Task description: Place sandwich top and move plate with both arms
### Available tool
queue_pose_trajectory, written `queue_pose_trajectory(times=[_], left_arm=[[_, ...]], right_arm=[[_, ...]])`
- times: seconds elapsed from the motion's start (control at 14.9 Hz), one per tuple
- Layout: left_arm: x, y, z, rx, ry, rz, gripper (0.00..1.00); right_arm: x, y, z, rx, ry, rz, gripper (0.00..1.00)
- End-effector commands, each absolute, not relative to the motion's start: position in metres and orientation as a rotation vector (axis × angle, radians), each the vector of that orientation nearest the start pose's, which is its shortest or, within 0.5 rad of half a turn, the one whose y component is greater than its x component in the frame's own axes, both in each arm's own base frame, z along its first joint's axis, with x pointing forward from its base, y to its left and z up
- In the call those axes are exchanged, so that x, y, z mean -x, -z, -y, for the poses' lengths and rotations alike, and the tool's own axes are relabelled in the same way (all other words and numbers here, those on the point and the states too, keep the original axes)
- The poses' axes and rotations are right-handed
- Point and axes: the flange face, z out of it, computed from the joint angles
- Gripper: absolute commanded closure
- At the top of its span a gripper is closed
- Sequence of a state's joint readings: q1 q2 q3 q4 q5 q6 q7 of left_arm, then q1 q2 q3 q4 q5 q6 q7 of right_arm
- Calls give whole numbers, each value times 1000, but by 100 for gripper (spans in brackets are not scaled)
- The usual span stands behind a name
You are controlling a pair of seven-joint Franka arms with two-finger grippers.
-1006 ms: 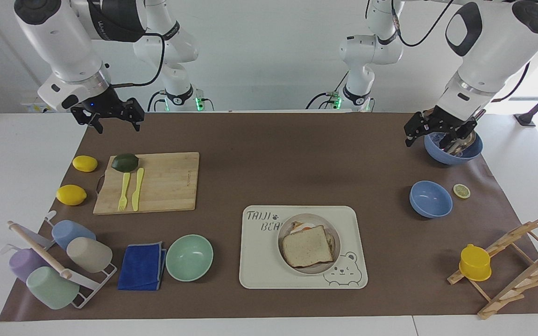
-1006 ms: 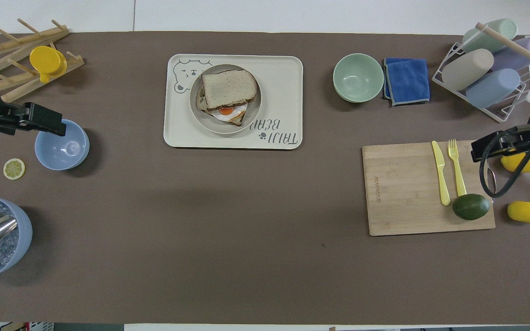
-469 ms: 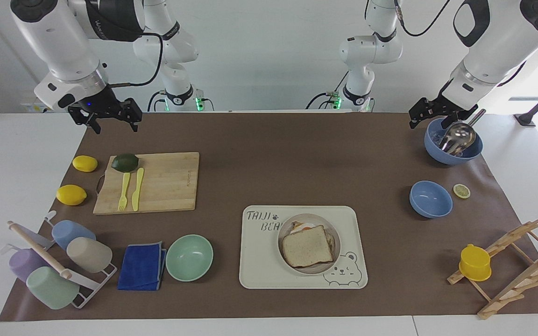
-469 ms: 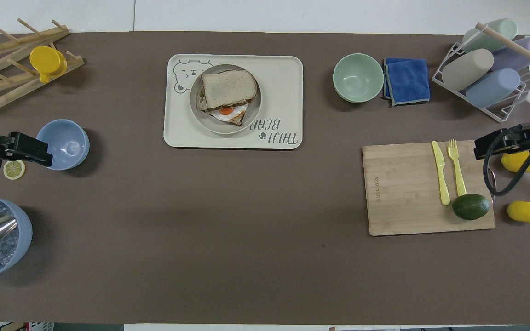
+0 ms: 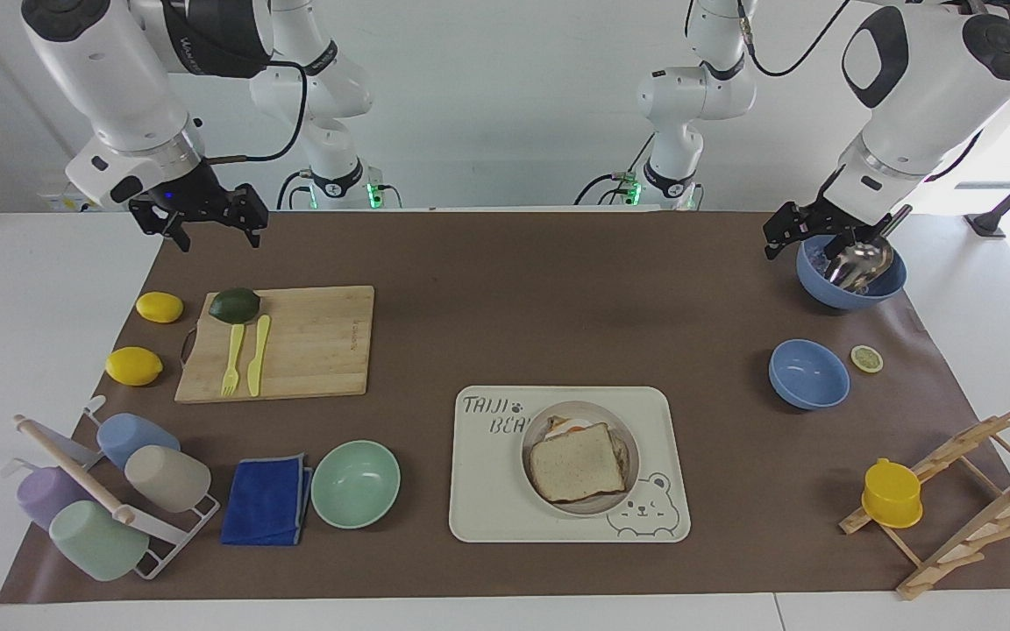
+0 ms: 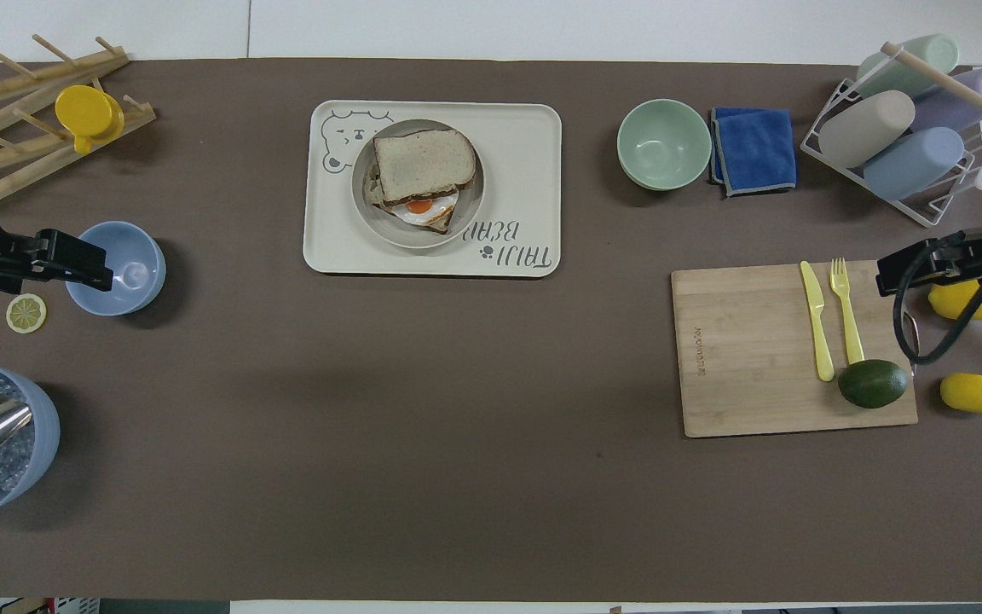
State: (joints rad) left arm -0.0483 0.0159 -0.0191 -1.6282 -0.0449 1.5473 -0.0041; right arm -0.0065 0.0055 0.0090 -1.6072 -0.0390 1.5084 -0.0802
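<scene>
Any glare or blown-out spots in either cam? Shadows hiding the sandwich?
Facing view: bright wash at the upper corner by the left arm's end; metal scoop glints. Overhead view: even light, soft shadow beside the mint bowl. The sandwich top and plate are clearly lit in both.

Brown mat (image 5: 558,307) bare between robots and tray (image 5: 487,491); mint bowl (image 5: 355,484) flanks tray.

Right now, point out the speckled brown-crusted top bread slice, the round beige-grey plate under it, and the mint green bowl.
speckled brown-crusted top bread slice (image 5: 577,462), facing view, middle of its face.
round beige-grey plate (image 6: 360,183), overhead view, bare rim.
mint green bowl (image 5: 355,484), facing view, inner wall.
</scene>
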Motion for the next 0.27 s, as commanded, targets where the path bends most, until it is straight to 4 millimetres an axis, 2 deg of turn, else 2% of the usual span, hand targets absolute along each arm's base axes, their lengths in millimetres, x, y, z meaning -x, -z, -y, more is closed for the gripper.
queue_pose_trajectory(times=[0.0, 0.2], left_arm=[[-551, -594, 41, 3160, -106, -93, 0], [-550, -593, 43, 3161, -111, -93, 0]], right_arm=[[-545, -603, -2, 3129, -151, 166, 0], [-544, -602, -3, 3124, -168, 168, 0]])
